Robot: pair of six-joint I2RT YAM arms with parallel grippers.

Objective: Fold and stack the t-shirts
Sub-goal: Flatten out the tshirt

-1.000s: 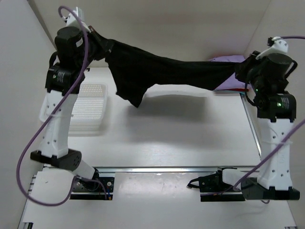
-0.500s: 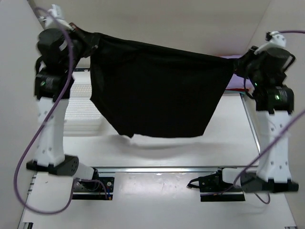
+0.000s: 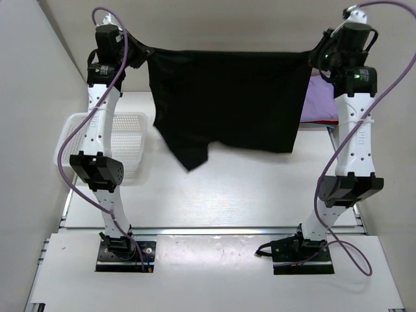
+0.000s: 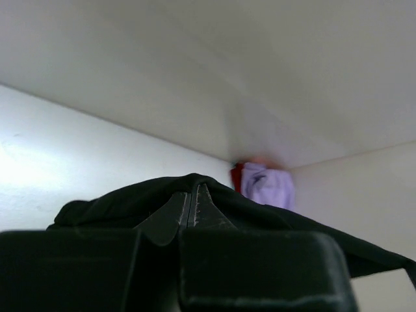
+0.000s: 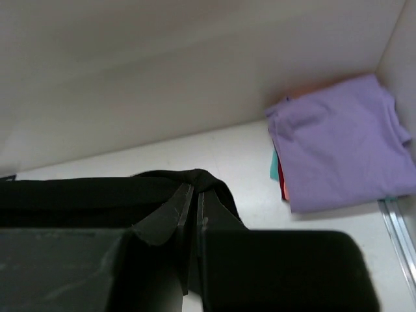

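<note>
The large black t-shirt (image 3: 227,97) hangs stretched in the air between both arms, high over the table. My left gripper (image 3: 142,53) is shut on its left top corner; the left wrist view shows the jaws (image 4: 193,195) pinched on black cloth (image 4: 117,205). My right gripper (image 3: 317,55) is shut on its right top corner, its jaws (image 5: 194,198) pinched on black cloth (image 5: 78,198). The shirt's lower edge hangs free, with a flap lower at the left. A folded stack with a lavender tee (image 3: 318,101) on top lies at the back right, with red and teal edges (image 5: 278,170) under it.
A white mesh basket (image 3: 123,140) stands on the table at the left, behind the left arm. The white table (image 3: 227,188) has walls at the back and both sides. The arm bases sit on a rail at the near edge.
Both arms have straightened, moving the black t-shirt toward the back and pulling its top edge level and taut. The shirt went from a bunched strip to a spread hanging sheet.
</note>
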